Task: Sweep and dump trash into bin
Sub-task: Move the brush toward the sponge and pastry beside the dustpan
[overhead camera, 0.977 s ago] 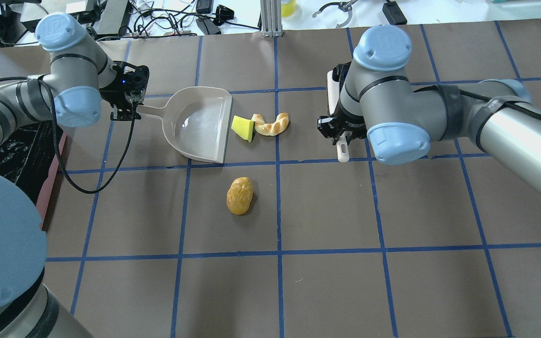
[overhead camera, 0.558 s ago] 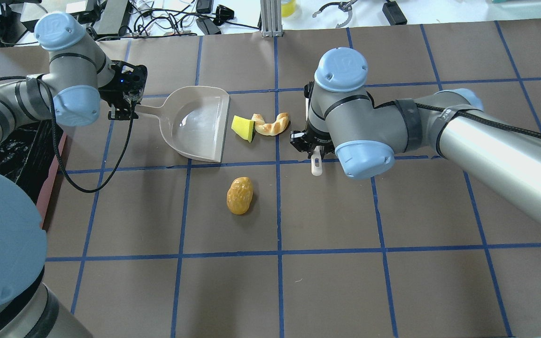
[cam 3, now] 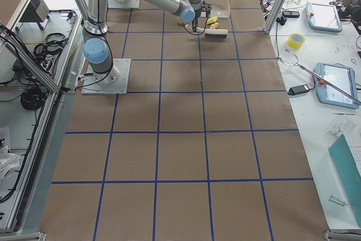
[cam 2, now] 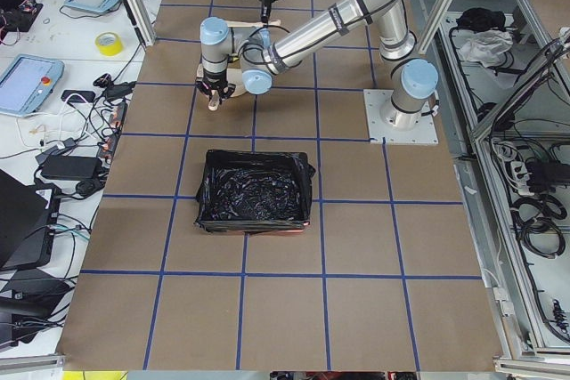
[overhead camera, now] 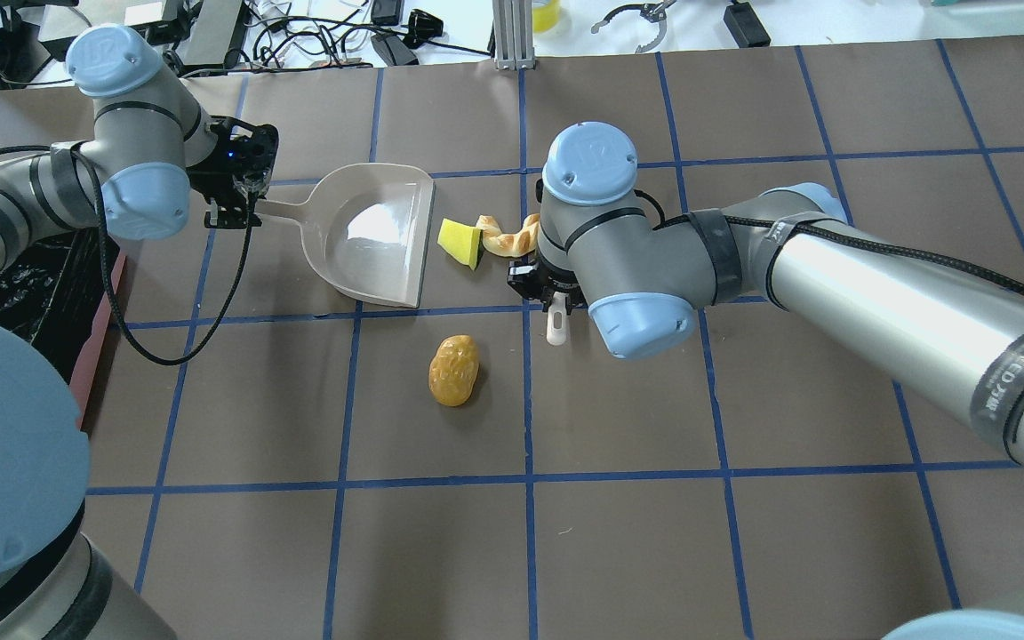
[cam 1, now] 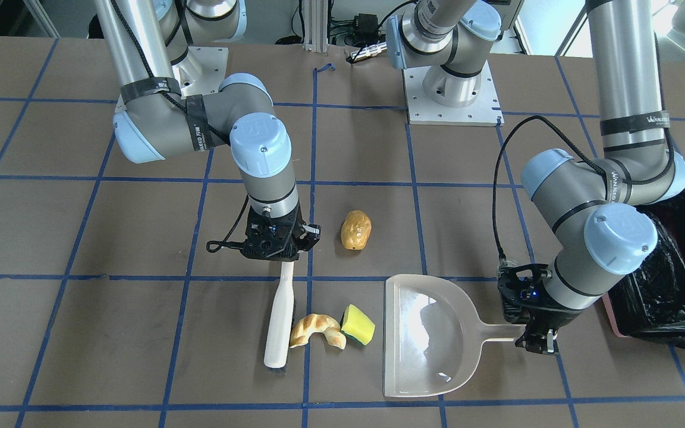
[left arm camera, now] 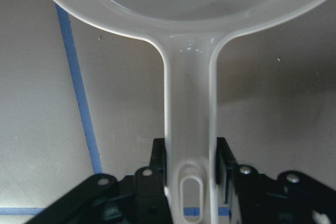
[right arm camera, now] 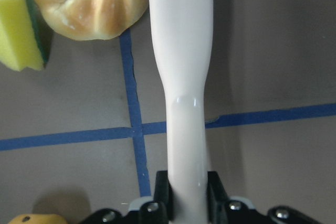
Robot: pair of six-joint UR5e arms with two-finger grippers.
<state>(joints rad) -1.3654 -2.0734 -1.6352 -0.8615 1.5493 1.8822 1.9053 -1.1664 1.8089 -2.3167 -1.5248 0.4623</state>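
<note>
Three trash pieces lie on the table (cam 1: 81, 356), the croissant (cam 1: 317, 330) just beside the brush (cam 1: 279, 321) with the sponge (cam 1: 358, 324) against it near the dustpan (cam 1: 426, 339) mouth, the potato (cam 1: 356, 230) apart, while the right gripper (right arm camera: 188, 182) clamps the brush handle, the left gripper (left arm camera: 190, 156) clamps the dustpan handle, and the bin (cam 2: 254, 191) sits beside the left arm.

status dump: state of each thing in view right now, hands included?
left hand: shut on dustpan handle
right hand: shut on brush handle
dustpan: on table, empty
brush: head on table, beside croissant
croissant: on table, outside dustpan
sponge: on table, at dustpan mouth, outside
potato lump: on table, apart from the rest
bin: black-bag lined, no trash seen inside
</note>
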